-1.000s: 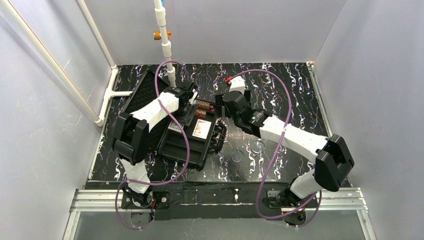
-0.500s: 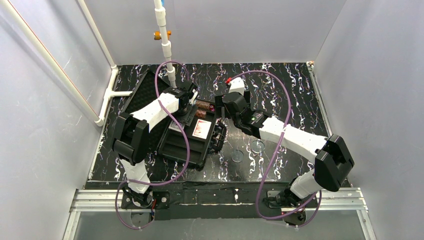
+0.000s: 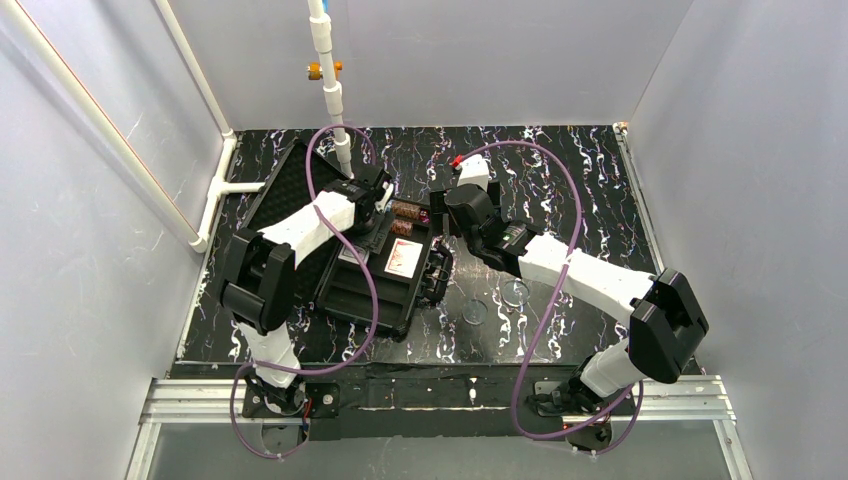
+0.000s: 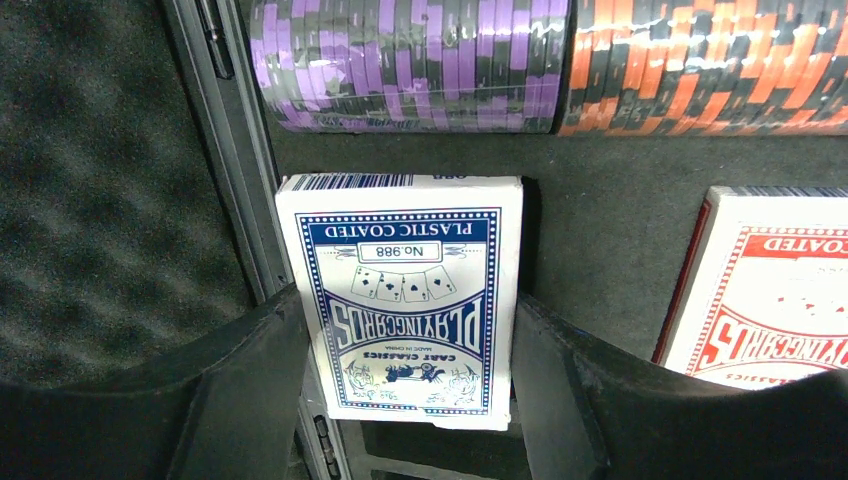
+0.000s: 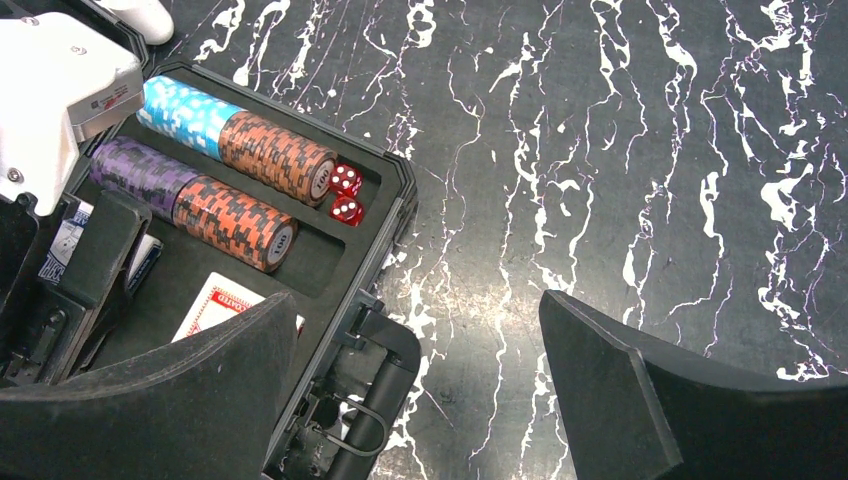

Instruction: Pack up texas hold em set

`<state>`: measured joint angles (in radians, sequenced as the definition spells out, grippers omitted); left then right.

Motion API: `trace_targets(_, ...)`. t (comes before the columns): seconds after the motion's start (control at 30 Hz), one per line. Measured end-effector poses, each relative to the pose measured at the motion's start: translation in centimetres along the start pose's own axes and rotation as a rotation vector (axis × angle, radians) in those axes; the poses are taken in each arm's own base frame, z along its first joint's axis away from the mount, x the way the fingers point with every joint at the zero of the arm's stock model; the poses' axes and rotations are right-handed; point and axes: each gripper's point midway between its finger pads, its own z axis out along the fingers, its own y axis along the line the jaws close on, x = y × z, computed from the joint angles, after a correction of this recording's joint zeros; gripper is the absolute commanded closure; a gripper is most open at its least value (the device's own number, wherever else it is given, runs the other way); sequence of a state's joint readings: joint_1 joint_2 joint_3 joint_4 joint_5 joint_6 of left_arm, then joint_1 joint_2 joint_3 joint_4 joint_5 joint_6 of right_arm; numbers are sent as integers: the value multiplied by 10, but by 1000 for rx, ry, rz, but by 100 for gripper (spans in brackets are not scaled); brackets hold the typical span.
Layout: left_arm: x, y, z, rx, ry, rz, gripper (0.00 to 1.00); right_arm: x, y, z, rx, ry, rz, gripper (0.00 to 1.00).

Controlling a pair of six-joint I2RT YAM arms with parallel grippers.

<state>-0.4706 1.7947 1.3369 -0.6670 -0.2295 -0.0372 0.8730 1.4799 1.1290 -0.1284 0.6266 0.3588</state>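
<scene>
Blue card deck (image 4: 400, 290) is pinched in your left hand (image 4: 405, 345) at its slot in the tray (image 4: 610, 210). I'd seat it flat, then let go. Right hand (image 5: 415, 330) is wide open.

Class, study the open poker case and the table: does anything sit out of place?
Yes: two small clear round discs lie on the black marbled table, right of the black plastic case, not inside it.

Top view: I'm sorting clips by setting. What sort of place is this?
Likely a lab robot cell: plain white walls box in a black marbled table, left arm and right arm bolted to a metal rail.
</scene>
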Motion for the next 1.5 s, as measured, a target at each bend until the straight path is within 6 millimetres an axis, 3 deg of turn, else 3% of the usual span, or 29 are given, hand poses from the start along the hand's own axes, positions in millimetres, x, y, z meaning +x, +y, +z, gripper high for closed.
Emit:
trace_targets(0.07, 0, -1, 0, 4, -6, -4, 66, 0, 0, 0, -1, -1, 0, 1)
trace_targets(0.43, 1, 0, 0, 12, -9, -8, 14, 5, 1, 0, -4, 4, -10, 2)
trace_targets(0.53, 2, 5, -1, 5, -3, -19, 7, 5, 1, 0, -4, 3, -10, 2)
trace_targets(0.7, 3, 7, -4, 6, 0, -25, 10, 4, 2, 0, -6, 1, -12, 2)
trace_targets(0.87, 3, 4, -19, 34, -10, -39, 15, 4, 2, 0, -6, 0, -16, 2)
trace_targets(1.1, -14, 4, -51, 63, -99, -94, 41, 4, 4, -1, -11, -3, -21, 2)
trace_targets(1.5, -6, 29, -45, 47, -72, -208, 53, 4, 7, -2, -17, -6, -23, 2)
